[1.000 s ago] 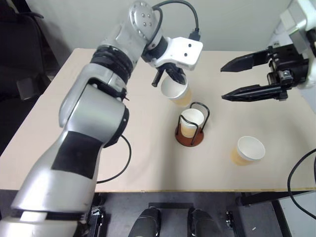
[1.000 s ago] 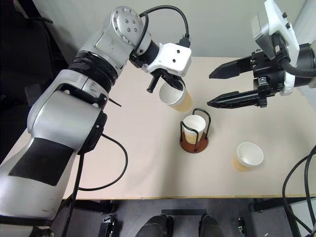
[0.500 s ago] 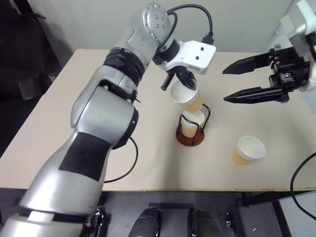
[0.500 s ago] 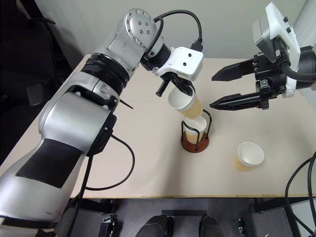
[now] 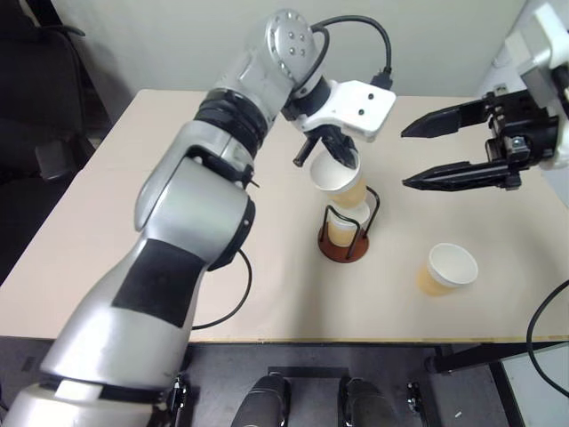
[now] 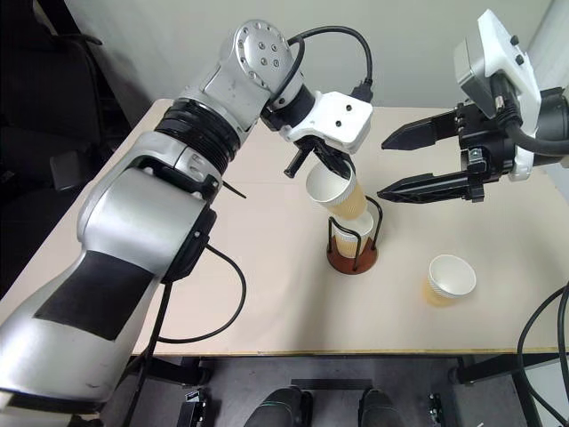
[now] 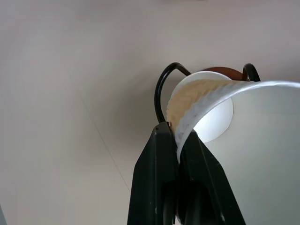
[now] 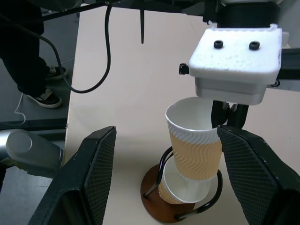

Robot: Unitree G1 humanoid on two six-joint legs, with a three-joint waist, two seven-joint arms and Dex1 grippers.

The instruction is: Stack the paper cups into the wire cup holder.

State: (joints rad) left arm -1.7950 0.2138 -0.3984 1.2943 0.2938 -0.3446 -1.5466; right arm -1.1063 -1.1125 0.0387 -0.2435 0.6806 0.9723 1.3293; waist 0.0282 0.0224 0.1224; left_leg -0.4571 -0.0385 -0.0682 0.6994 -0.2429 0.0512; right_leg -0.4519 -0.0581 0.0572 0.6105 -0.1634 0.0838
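Left-eye view first: we judge the job about a third done and a second third under way. One tan-orange tapered paper cup with a white rim (image 5: 348, 216) already sits inside the small black-wire cup holder on its round reddish-brown base (image 5: 343, 247), at frame centre on the pale beige table (image 5: 107, 240). A second identical ribbed paper cup (image 5: 338, 179) hangs tilted just above it, its bottom close over the seated cup's mouth, though we cannot tell whether they touch. A third matching paper cup (image 5: 447, 269) stands upright and untouched at lower right, well apart from the holder, so that one is left to fetch.

On the left of the frame, our left arm reaches across toward the centre, its gripper (image 5: 339, 149) angled downward and pinched tight on the raised cup's rim, one black finger (image 7: 157, 173) outside the wall and one inside. At upper right, our right gripper (image 5: 411, 157) hovers above the table beside the holder, pointing toward the centre, its two long fingers spread wide with nothing between them.
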